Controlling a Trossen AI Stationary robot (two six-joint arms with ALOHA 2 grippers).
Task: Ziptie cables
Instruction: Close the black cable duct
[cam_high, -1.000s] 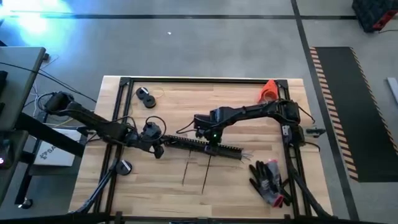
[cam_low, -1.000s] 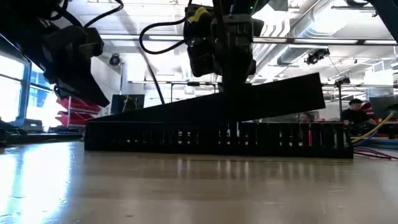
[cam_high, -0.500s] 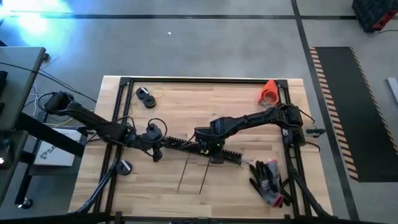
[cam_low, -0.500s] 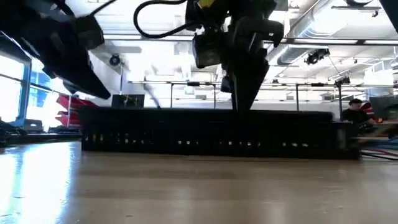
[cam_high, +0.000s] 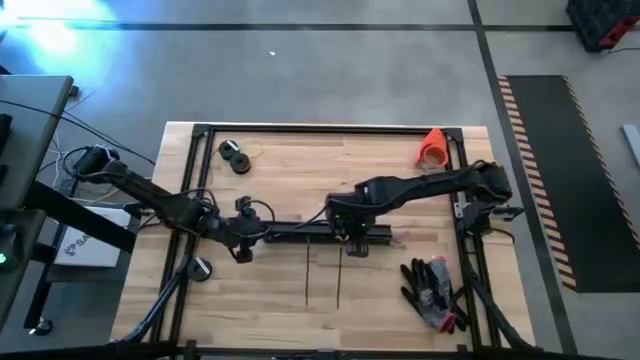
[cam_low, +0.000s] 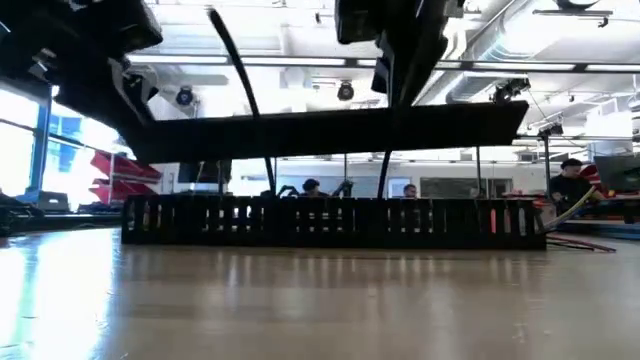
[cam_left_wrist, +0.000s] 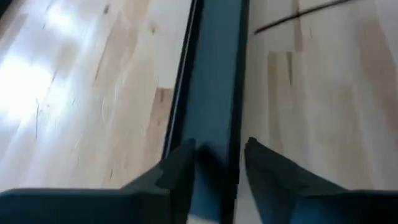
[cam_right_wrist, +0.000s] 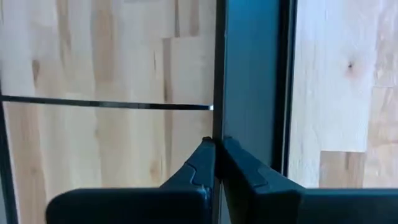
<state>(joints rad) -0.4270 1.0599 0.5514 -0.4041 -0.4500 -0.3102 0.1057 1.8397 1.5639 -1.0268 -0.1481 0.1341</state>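
The right hand (cam_high: 345, 236), apparently clamped on the black strip (cam_low: 330, 130), has raised it slightly tilted.

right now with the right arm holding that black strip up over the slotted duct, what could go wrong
1. The right fingers seem to pinch only one edge of the black strip, so it could twist or slip out.
2. The strip hangs tilted above the slotted duct, with the left fingers straddling its other end. If the right grip slips, it may drop askew onto the duct.
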